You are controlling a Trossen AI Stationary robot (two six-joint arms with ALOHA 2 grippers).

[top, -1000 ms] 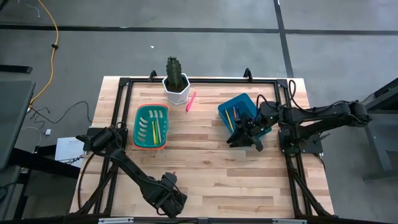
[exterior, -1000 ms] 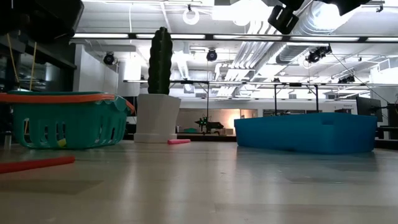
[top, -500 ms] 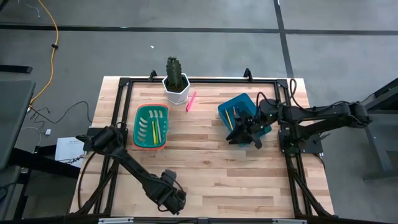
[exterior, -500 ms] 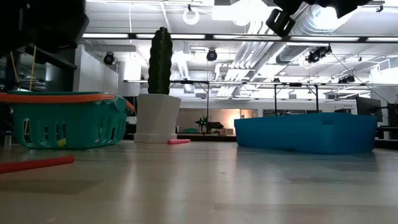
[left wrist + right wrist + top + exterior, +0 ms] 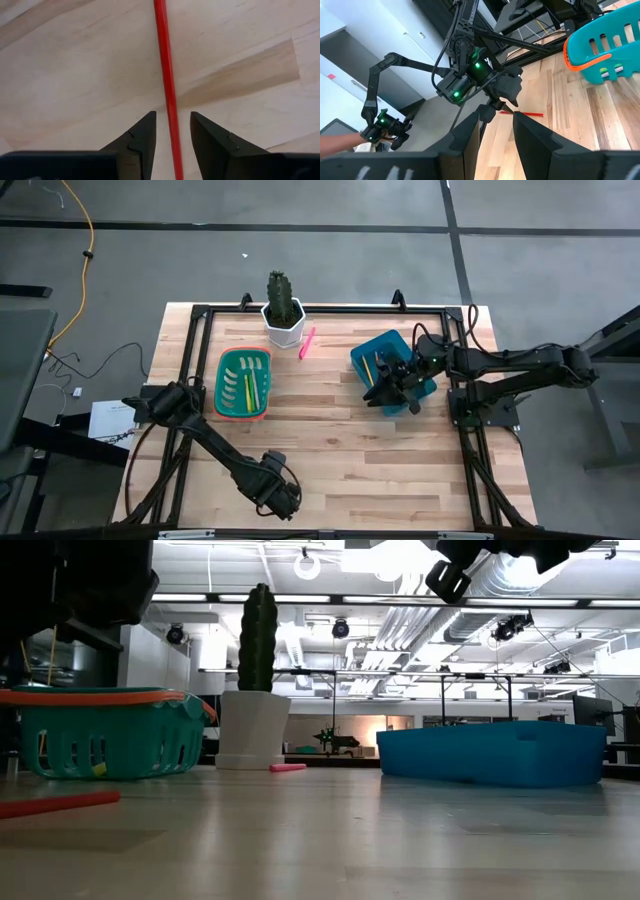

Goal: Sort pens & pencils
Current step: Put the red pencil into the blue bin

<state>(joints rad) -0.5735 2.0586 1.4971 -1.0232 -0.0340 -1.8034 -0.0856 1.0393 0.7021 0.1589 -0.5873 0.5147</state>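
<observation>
A thin red-orange pencil (image 5: 166,65) lies flat on the wooden table (image 5: 400,470) near its front edge; it also shows in the low view (image 5: 55,803). My left gripper (image 5: 172,114) points down over it, open, one finger on each side of the pencil, with a small gap showing to each. In the high view that gripper (image 5: 278,492) hides the pencil. My right gripper (image 5: 497,112) hovers open and holds nothing above the blue basket (image 5: 385,360), which has a yellow-orange pencil (image 5: 368,366) in it. A hot-pink pen (image 5: 307,342) lies on the table beside the white pot.
A green basket with an orange rim (image 5: 244,383) holds yellow and green sticks at the left middle. A cactus in a white pot (image 5: 283,315) stands at the far edge. A black frame (image 5: 190,360) runs around the table. Bare wood lies between the baskets and the front.
</observation>
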